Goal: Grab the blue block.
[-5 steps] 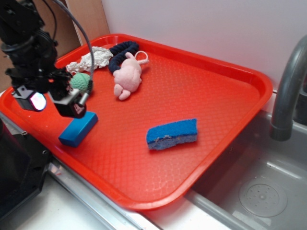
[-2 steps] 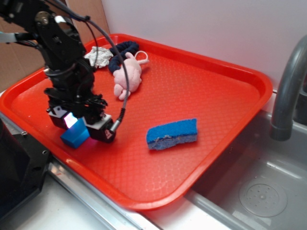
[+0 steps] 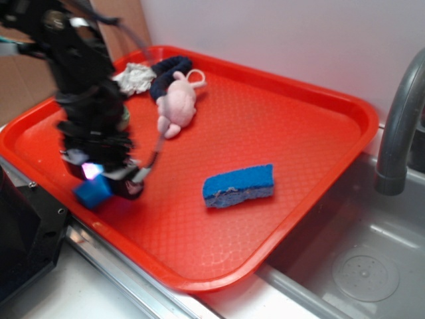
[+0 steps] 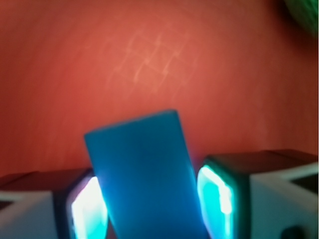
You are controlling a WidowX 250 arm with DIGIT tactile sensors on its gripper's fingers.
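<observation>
The blue block (image 3: 91, 193) lies at the near left edge of the red tray (image 3: 265, 119), mostly covered by my gripper (image 3: 101, 178), which has come down over it. In the wrist view the blue block (image 4: 142, 174) fills the space between my gripper's (image 4: 149, 201) two glowing pads, slightly tilted to them. The left pad (image 4: 87, 209) is at the block's edge and the right pad (image 4: 217, 199) stands a sliver off it. The jaws are open around the block. Both views are blurred.
A fuzzy blue sponge (image 3: 238, 185) lies mid-tray. A pink plush toy (image 3: 176, 103), a dark blue roll (image 3: 166, 70) and a white cloth (image 3: 136, 76) sit at the tray's back left. A green object (image 4: 305, 9) shows by the gripper. A faucet (image 3: 398, 126) and sink (image 3: 358, 266) are to the right.
My gripper swung from above the tray's left side down over the blue block, and its fingers now straddle the block. The block looks nudged slightly left.
</observation>
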